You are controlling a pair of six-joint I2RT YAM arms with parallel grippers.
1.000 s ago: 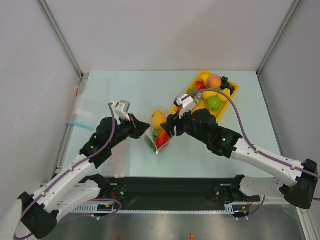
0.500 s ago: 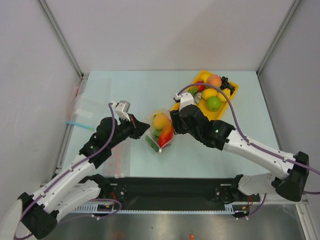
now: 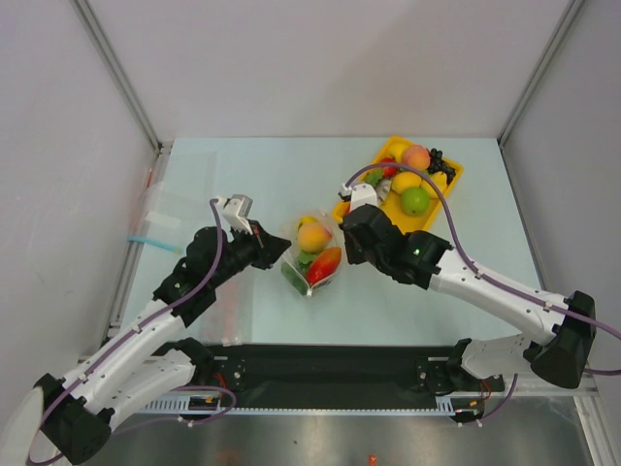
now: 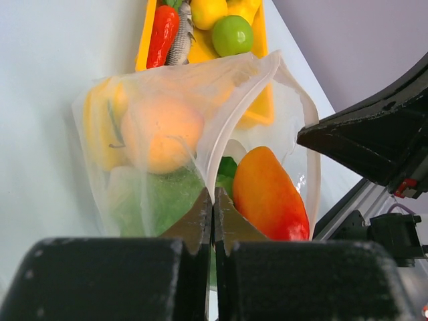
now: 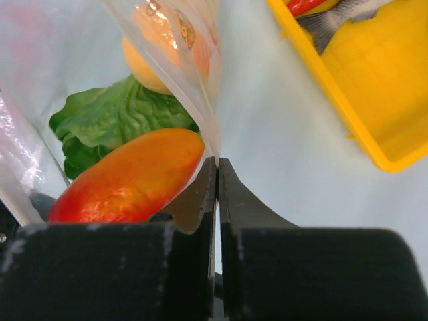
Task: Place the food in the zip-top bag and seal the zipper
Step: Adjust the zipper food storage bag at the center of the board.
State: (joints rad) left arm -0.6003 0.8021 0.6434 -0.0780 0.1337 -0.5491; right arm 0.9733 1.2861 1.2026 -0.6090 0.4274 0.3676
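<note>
Pale green worktop [image 3: 243, 175] and plain white walls [image 3: 320, 58] surround us. Our left fingers [image 4: 212, 207] are pressed together on a fold of film at the mouth of the zip-top bag [image 4: 200, 93], and our right fingers [image 5: 217, 170] are pinched just as tightly on the opposite edge of that mouth. Between the two grips the bag sits on the worktop near its middle, mouth agape. Inside it we see a red-orange mango [image 4: 267, 194], green lettuce [image 5: 114, 120] and a peach [image 4: 160, 134]. Just beyond the right arm lies a yellow tray [image 5: 381, 80] holding a green apple [image 3: 415, 201] among other toy food. Well apart, by the left wall, lies a flat clear bag with a blue strip [image 3: 160, 218].
</note>
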